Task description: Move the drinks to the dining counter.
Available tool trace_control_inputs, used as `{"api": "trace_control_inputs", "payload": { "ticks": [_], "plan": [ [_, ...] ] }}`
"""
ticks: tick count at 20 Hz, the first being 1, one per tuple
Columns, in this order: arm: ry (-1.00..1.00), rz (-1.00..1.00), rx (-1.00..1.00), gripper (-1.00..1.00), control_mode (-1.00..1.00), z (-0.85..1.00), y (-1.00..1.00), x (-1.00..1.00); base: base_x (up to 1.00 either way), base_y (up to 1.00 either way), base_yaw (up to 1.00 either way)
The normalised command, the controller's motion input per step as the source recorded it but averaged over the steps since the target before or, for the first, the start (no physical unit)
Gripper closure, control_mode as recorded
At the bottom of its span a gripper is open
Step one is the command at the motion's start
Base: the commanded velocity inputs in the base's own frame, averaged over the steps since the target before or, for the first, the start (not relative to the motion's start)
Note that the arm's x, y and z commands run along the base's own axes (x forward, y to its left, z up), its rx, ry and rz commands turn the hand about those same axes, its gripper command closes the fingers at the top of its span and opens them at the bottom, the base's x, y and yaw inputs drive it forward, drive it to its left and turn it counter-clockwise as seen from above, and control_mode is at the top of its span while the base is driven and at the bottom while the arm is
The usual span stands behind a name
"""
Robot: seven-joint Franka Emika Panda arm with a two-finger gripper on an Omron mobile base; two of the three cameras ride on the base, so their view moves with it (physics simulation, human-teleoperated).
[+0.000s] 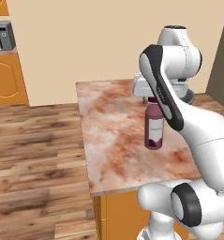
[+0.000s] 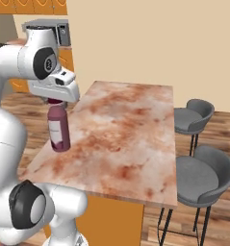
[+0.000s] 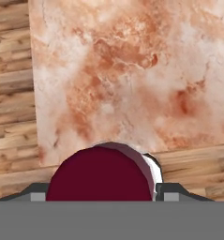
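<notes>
A dark maroon bottle (image 1: 154,129) with a pale label is held upright in the air near the edge of the dining counter (image 1: 111,126), a marbled reddish-brown and cream top on an orange base. My gripper (image 1: 150,100) comes down on the bottle from above, and its jaws hold the bottle's upper part. From the right base camera, the bottle (image 2: 59,129) hangs straight under the gripper (image 2: 56,102), close to the left edge of the counter (image 2: 131,134). In the hand view the bottle's round maroon top (image 3: 101,176) sits between the two fingertips, with the gripper (image 3: 104,194) closed on its sides.
Two grey stools (image 2: 203,178) stand along the far long side of the counter. A microwave (image 1: 2,36) sits on orange cabinets against the back wall. Wood floor (image 1: 33,154) surrounds the island. My own white arm (image 1: 197,131) runs down beside the bottle.
</notes>
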Motion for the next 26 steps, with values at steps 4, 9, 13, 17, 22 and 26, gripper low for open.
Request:
{"api": "trace_control_inputs", "payload": {
  "ticks": [4,9,13,17,22,26],
  "plan": [
    [0.0,0.0,0.0,1.0,-1.0,-0.29,0.02,0.57,0.0,0.0,0.0],
    [0.01,0.0,0.0,1.0,-1.0,-0.21,0.01,0.59,0.0,0.0,0.0],
    [0.0,0.0,0.0,1.0,-1.0,-0.19,0.02,0.54,0.0,0.0,0.0],
    [0.0,0.0,0.0,1.0,-1.0,-0.27,0.01,0.47,0.0,0.0,0.0],
    [0.0,0.0,0.0,1.0,-1.0,-0.37,0.0,0.41,0.0,0.0,0.0],
    [0.0,0.0,0.0,1.0,-1.0,-0.36,0.0,0.39,0.0,0.0,0.0]
  ]
}}
